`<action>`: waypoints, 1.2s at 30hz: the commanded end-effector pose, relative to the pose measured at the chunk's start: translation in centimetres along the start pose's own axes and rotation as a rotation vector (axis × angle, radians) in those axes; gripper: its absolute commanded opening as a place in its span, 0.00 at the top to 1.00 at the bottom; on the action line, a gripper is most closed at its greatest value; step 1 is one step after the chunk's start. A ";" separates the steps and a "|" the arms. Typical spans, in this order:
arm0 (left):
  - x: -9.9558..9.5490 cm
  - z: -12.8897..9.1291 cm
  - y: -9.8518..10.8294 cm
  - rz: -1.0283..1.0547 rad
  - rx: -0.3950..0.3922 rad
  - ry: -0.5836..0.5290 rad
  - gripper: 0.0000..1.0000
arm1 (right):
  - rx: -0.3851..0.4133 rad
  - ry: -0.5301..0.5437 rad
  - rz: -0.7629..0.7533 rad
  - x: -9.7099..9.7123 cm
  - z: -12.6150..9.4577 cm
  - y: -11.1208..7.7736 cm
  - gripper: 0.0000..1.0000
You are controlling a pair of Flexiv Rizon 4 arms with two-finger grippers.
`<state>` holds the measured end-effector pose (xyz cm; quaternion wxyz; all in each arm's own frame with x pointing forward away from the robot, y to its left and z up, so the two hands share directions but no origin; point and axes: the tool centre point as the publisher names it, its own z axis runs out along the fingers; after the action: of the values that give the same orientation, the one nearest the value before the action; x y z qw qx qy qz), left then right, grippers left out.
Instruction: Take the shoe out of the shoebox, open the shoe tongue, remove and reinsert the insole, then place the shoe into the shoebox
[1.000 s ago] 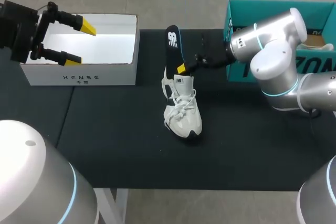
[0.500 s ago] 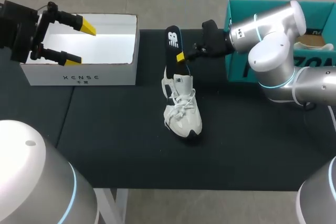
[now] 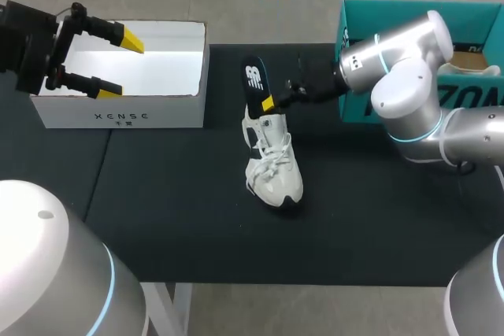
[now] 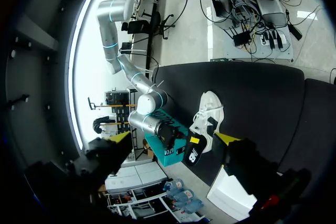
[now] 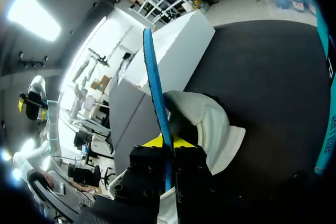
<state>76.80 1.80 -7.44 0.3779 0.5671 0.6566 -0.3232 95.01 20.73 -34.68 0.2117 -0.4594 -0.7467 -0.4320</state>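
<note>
White shoebox (image 3: 118, 108) sat by your left gripper (image 3: 118, 64), spread wide, empty. Your right gripper (image 3: 268, 103) pinched the insole (image 3: 253, 83) upright above the shoe (image 3: 274, 171).

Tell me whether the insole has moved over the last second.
Yes. The insole, held by the right gripper, has dropped toward the white shoe, which stayed put, and shifted slightly toward the white shoebox.

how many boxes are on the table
2: a white box at the table's back left corner, and a teal box at the back right, partly hidden by the right arm. No other box shows.
</note>
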 end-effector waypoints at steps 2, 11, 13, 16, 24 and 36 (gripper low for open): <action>0.0 0.0 0.1 0.001 0.002 0.003 0.00 | -0.019 -0.008 -0.014 0.5 -0.3 1.4 0.69; 0.0 0.0 0.1 0.001 0.002 0.003 0.00 | -0.061 -0.019 -0.028 -0.3 -0.5 4.0 1.00; 0.0 0.0 0.1 0.001 0.002 0.003 0.00 | -0.050 -0.022 -0.024 -0.4 -0.4 3.7 1.00; 0.0 0.0 0.1 0.001 0.002 0.003 0.00 | -0.023 -0.027 -0.017 -0.2 -0.3 2.6 1.00; 0.0 0.0 0.1 0.001 0.002 0.003 0.00 | 0.000 -0.029 0.019 0.0 -0.9 0.5 1.00; 0.0 0.0 0.1 0.001 0.002 0.003 0.00 | 0.011 -0.029 0.005 0.1 -0.7 2.2 0.63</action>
<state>76.80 1.80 -7.44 0.3778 0.5671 0.6566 -0.3232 95.95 20.08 -33.31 0.2036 -0.4673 -0.7490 -0.4232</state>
